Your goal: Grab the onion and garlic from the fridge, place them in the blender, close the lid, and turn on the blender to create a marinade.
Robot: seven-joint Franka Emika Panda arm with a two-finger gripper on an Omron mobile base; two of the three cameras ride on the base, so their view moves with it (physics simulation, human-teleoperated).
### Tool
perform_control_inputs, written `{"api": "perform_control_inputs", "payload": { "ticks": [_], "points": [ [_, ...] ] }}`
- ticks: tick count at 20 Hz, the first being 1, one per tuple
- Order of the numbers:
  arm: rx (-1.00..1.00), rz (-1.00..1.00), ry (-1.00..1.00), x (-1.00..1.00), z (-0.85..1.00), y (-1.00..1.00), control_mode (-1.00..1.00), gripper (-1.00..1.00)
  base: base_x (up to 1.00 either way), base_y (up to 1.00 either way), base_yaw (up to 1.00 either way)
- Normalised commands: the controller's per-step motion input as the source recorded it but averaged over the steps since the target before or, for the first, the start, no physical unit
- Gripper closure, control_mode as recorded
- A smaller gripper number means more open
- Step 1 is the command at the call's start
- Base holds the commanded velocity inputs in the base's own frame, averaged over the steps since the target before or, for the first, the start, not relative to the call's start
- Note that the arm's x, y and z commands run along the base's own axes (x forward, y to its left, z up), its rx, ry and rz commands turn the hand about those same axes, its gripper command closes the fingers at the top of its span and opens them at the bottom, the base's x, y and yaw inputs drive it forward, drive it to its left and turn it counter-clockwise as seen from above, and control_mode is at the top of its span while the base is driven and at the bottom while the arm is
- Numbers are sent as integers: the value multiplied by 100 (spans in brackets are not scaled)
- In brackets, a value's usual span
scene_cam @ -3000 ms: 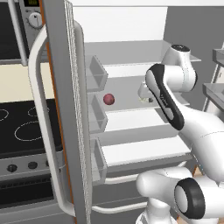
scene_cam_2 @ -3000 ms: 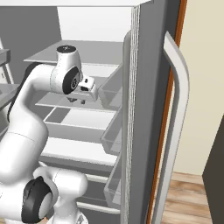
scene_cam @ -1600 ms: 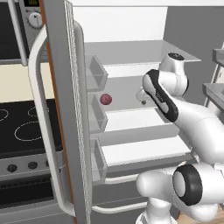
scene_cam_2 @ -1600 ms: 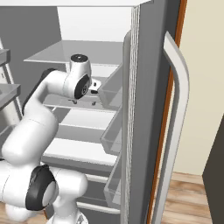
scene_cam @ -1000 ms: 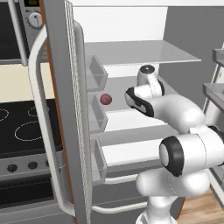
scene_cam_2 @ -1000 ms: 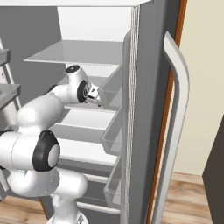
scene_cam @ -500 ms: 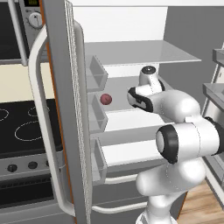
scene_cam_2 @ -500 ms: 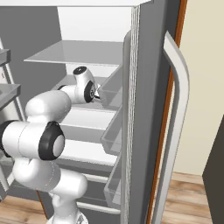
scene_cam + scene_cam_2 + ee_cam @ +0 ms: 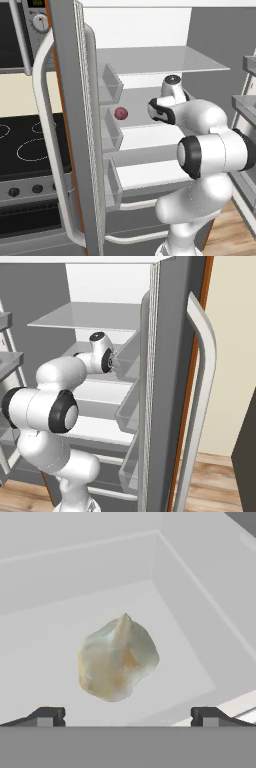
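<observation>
**A:** So where's the garlic (image 9: 118,658) sitting? I count one bulb, lying on the middle glass shelf inside the fridge (image 9: 150,65), right ahead of the gripper (image 9: 128,714). One onion (image 9: 120,113) too, on the middle shelf well off to the other side.

**B:** Yep, one of each. Jaws are spread as wide as they go, nothing in them, and the two finger tips (image 9: 47,716) frame the bulb without touching it.

**A:** How do you reckon it handles?

**B:** My guess is light and fairly firm, but lumpy with a pointed top, so it could roll or squirt out of a pinch. I'd close across the fat middle, below the point, not on the tip. The drawer walls sit below the glass shelf, so the fingers shouldn't clip them going in.
</observation>
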Motion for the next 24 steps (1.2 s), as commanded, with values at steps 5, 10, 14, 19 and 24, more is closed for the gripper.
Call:
{"api": "perform_control_inputs", "payload": {
  "ticks": [5, 10, 14, 19, 24],
  "points": [
    [0, 0, 0, 27, -8, -12, -100, -100, 0, 0, 0],
    [0, 0, 0, 23, -3, -19, -100, -100, 0, 0, 0],
    [0, 0, 0, 26, -7, -1, -100, -100, 0, 0, 0],
    [0, 0, 0, 24, -24, 0, -100, -100, 0, 0, 0],
    [0, 0, 0, 3, -40, 0, -100, 100, 0, 0, 0]
  ]
}}
